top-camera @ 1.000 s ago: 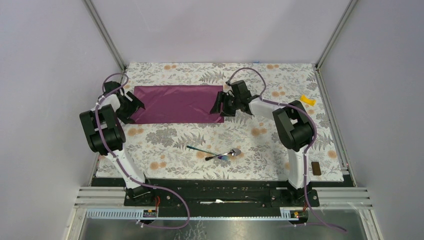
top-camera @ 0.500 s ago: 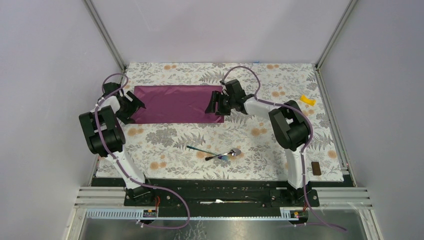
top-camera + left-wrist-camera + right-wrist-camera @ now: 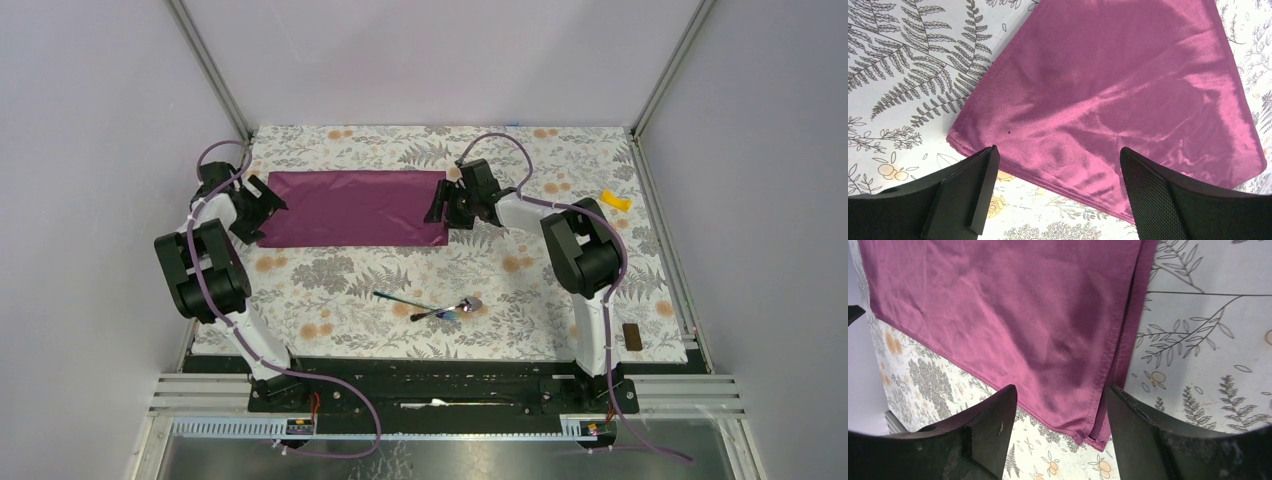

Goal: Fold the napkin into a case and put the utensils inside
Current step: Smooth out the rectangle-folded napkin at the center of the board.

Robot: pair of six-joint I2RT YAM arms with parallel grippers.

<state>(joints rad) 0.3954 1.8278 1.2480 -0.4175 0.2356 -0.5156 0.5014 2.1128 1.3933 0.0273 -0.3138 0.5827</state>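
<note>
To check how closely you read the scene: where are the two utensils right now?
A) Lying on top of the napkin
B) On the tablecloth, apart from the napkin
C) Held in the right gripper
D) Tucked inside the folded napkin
B: the utensils lie together on the bare tablecloth, clearly nearer the arm bases than the napkin.

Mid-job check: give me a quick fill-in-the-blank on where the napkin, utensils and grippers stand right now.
The napkin lies flat on the ____ half of the tablecloth, away from the arm bases. The left gripper and right gripper both have their jaws ____, gripping nothing. ____ utensils, the spoon and a bluish-handled piece, lie apart from the napkin, nearer those bases.
Missing words: far; open; Two.
</note>
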